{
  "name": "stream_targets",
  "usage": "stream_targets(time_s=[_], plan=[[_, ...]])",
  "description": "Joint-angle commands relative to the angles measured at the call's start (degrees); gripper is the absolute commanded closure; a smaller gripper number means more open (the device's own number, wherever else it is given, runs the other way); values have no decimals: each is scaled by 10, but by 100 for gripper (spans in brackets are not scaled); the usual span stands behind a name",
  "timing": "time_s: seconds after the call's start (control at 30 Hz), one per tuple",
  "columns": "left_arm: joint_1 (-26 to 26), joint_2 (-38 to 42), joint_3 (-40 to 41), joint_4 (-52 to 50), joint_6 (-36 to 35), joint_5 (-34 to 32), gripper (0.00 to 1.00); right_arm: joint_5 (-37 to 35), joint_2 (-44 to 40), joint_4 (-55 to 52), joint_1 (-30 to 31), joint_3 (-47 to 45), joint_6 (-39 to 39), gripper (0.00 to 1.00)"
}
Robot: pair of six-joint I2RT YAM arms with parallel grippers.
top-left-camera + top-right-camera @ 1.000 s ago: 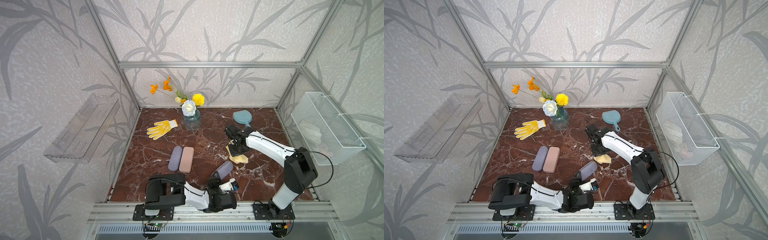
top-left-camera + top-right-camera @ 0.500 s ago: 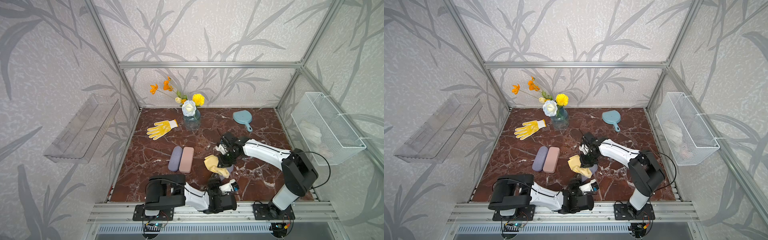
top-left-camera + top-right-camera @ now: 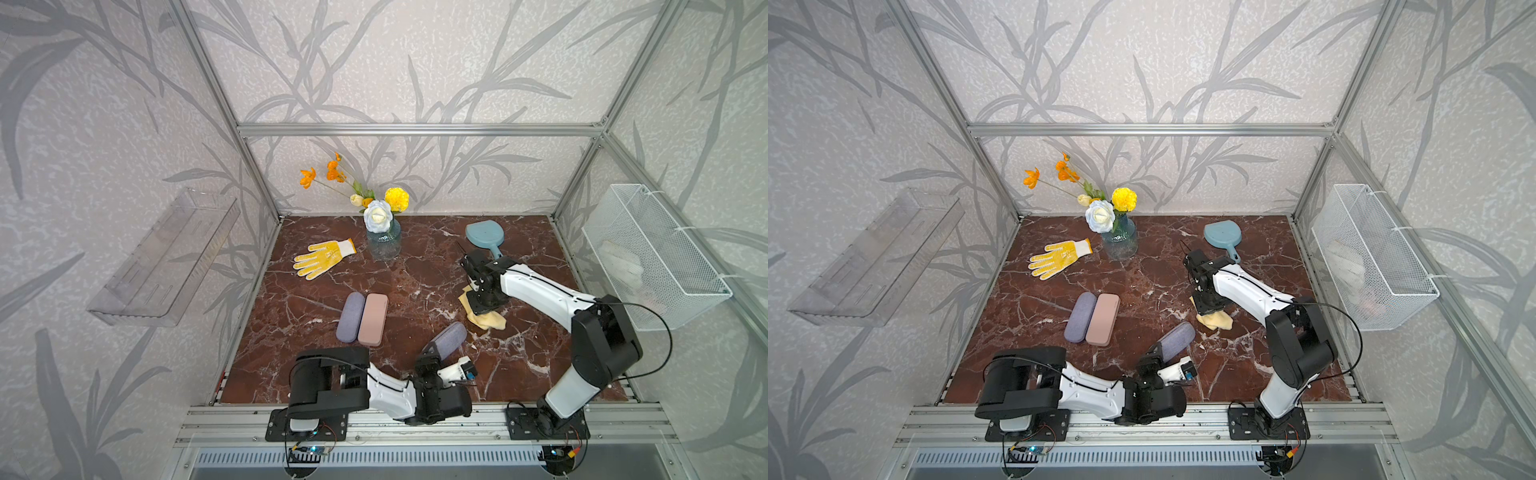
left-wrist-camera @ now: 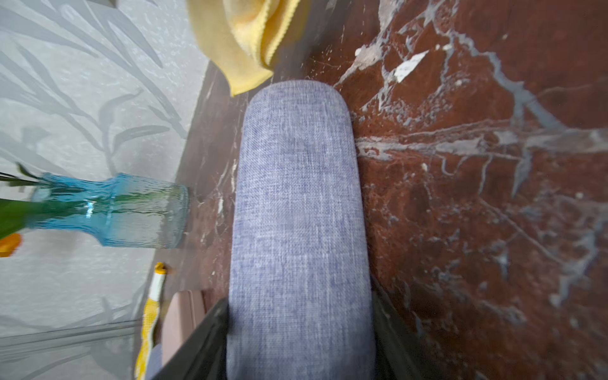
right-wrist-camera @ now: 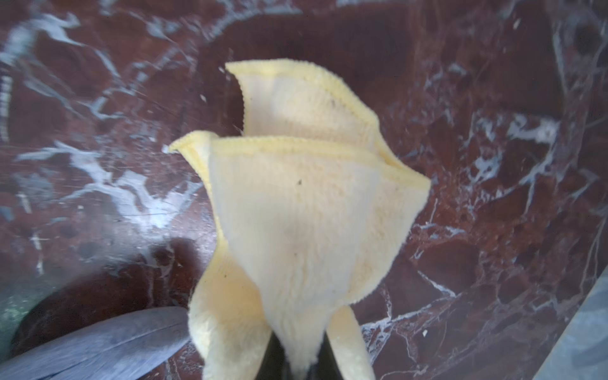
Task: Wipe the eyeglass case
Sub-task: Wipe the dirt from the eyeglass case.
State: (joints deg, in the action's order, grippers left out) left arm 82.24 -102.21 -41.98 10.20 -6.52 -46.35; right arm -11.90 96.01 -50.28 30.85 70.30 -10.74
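Yellow glove [image 3: 322, 259], flower vase [image 3: 384, 245], wire basket [image 3: 681, 309]

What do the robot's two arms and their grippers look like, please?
Both the left arm and right arm have white, tapered link shells between bulky black joint housings, each with a thin black cable looping outside. The left gripper and right gripper are black.

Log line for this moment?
left gripper: shut on blue-grey fabric eyeglass case | right gripper: shut on yellow cloth | cloth: beside case's far end
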Motion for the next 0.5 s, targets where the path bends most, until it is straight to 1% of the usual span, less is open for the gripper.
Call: stream_targets(time_s=[0.0,0.03,0.07,0.13,0.23,0.33,0.47], plan=[[-71,61,36,-17,-13,204,100,3,28,8,19,26,72,100],[-85,73,49,-8,-15,240,100,0,47,7,20,35,78,100],[-92,76,54,-3,-13,252,100,-6,63,5,22,43,84,100],[-93,72,54,-2,-12,255,100,-12,94,-7,26,67,93,100],[-94,68,50,-4,-14,257,100,32,128,-7,36,86,108,100],[-103,70,52,-4,-11,277,100,67,132,12,61,78,121,100],[-145,72,41,-28,16,350,100,126,115,24,72,40,113,100]])
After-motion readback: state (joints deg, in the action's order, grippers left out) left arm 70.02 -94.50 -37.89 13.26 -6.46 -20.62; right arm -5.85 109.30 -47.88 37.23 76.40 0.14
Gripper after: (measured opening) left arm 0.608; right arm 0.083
